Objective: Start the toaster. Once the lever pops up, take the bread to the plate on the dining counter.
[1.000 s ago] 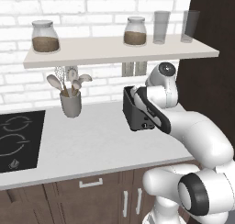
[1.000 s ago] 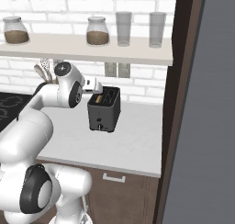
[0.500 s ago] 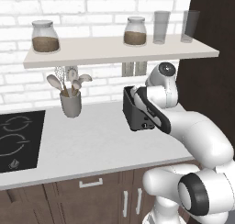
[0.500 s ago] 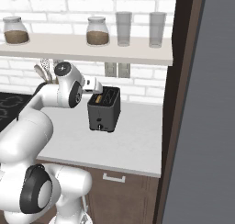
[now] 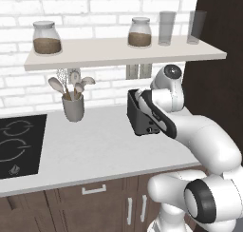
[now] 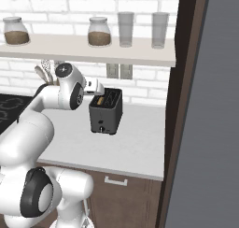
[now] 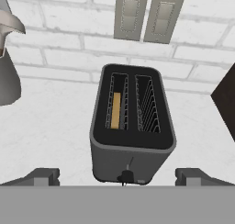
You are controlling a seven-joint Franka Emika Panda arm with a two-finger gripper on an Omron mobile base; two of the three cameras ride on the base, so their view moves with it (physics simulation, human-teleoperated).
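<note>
The toaster (image 7: 132,122) is seen standing on the tabletop (image 5: 104,150) near the brick wall, below the shelf (image 5: 118,53) and two wall sockets (image 7: 144,15). The bread (image 7: 116,110) sits low in the toaster's left slot as the hand view gives it; the other slot is bare. The tool (image 7: 117,178) is held wide open just above and in front of the toaster, with nothing between its tips. The lever (image 7: 125,176) is judged to be the small dark stub low on the front face, directly under the tool; it is already down. Several things could go wrong from here. With the jaws spread this wide, the narrow lever could be straddled and missed as the tool goes down. A push landing off-centre could slide or tip the light toaster towards the wall. If the lever is not driven fully down, it may fail to latch. A utensil cup (image 5: 73,107) stands well apart to the left, so it is unlikely to be struck.
</note>
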